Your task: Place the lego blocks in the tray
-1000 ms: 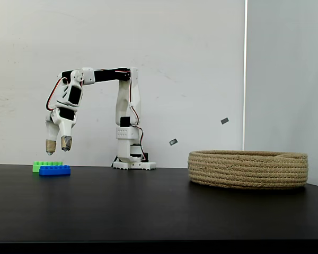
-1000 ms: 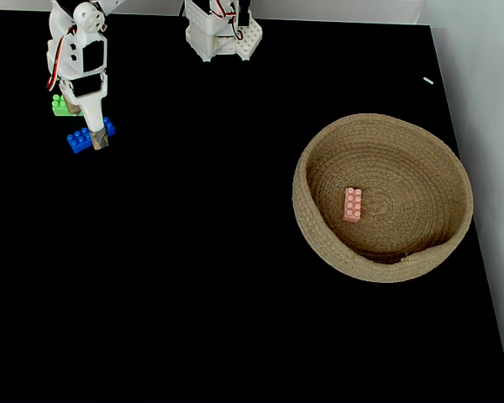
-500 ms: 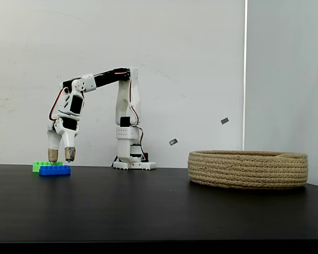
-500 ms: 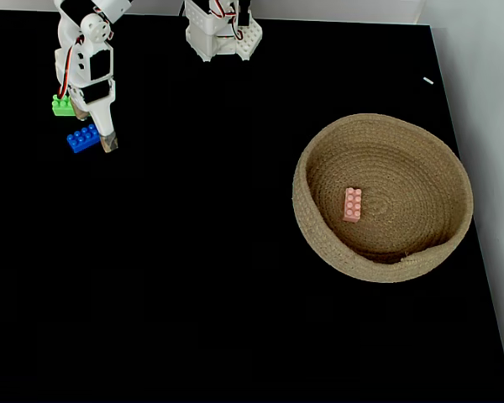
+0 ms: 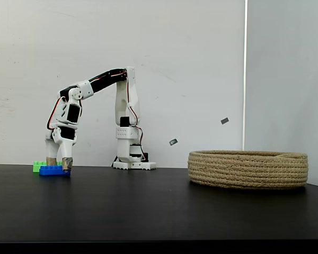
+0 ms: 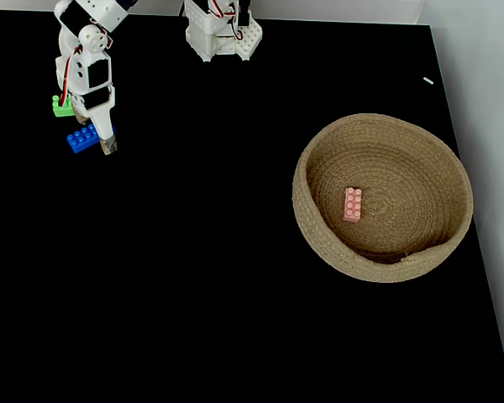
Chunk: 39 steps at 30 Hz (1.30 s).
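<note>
Blue brick (image 6: 82, 138) flat on the black table (image 6: 202, 277), far left in both fixed views, seen again from the side (image 5: 54, 170). Green brick (image 6: 62, 106) just behind it, toward the wall, partly hidden by the arm from above and peeking out at table level (image 5: 38, 165); touching or merely close, impossible to tell. Pink brick (image 6: 352, 204) well apart from both, lying studs-up on the floor of the tray (image 6: 386, 269), a little left of its middle. Tray of coiled tan rope seated at the right of the table, its low wall in profile in the side-on view (image 5: 248, 169).

Gripper (image 5: 59, 163) lowered over the blue brick, fingers spread and pointing down, tan-taped fingertips (image 5: 67, 163) down at brick height. From above, gripper (image 6: 97, 140) straddling the brick's right end, one fingertip (image 6: 108, 146) just off its right edge, the other hidden under the wrist. Jaws parted, nothing clamped, brick resting on the table.

White arm (image 5: 103, 78) arched up and over from its base (image 5: 133, 164) at the back of the table, black links and red wiring along the wrist. Plain white wall (image 5: 191, 63) behind, with two small dark marks above the tray.
</note>
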{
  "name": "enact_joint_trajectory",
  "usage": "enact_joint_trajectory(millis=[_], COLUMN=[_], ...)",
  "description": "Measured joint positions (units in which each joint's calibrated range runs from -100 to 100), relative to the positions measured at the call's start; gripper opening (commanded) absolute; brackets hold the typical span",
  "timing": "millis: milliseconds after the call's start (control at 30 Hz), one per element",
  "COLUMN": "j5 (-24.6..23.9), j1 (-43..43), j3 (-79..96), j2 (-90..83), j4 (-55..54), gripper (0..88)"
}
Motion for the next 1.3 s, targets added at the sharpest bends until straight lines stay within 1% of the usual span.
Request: enact_joint_trajectory(millis=[33,100,133,500,733,833,967,1167,1300], j5=[-0.10,-0.10,-0.39,-3.47,-6.06,-7.28,-10.01,-13.77,-15.53], j1=[0.08,0.08,0.08,-2.28,-8.63,-13.44,-22.48,-40.07,-51.55], j3=[0.00,0.09,0.27,0.09,-8.57,-12.81,-15.38,-15.73,-15.73], j2=[0.17,0.42,0.42,0.17,-3.22,-6.11,-9.41,-12.64,-12.98], j4=[-0.24,-1.06,-1.54,-2.76,4.47,5.28,5.85,6.66,5.28], gripper=[14.2,3.2,0.0,0.0,0.0,0.0,0.0,0.0,0.0])
